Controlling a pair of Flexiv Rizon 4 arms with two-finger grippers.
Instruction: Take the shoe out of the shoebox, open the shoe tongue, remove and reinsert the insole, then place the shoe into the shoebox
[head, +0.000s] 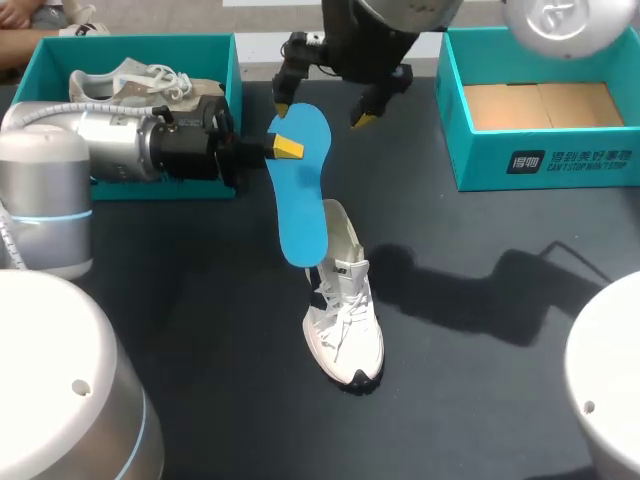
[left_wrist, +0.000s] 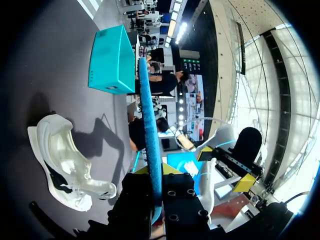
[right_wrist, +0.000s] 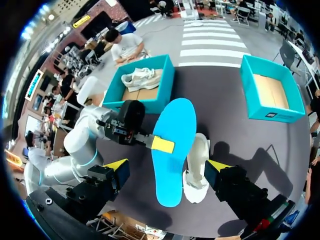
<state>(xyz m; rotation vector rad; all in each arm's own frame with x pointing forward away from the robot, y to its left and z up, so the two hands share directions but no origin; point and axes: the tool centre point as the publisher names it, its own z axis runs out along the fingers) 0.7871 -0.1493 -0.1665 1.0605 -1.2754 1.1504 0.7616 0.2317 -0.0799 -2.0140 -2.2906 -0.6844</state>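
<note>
My left gripper (head: 288, 148) is shut on the edge of a blue insole (head: 300, 190) and holds it above the table, with the insole's lower end close to the shoe's heel. In the left wrist view the insole (left_wrist: 150, 120) stands edge-on between that gripper's (left_wrist: 155, 172) fingers. A white shoe (head: 343, 310) stands on the dark table below it, opening up, also seen as the shoe (left_wrist: 65, 165) and the shoe (right_wrist: 197, 165). My right gripper (head: 322, 112) hangs open above the insole's far end. Its yellow tips straddle the insole (right_wrist: 172, 150) without touching; right gripper (right_wrist: 167, 167).
A teal shoebox (head: 130, 42) at the back left holds a second white shoe (head: 140, 80). Another teal shoebox (head: 540, 165) at the back right shows only its cardboard floor. Both boxes appear in the right wrist view, the left shoebox (right_wrist: 167, 75) and the right shoebox (right_wrist: 250, 95).
</note>
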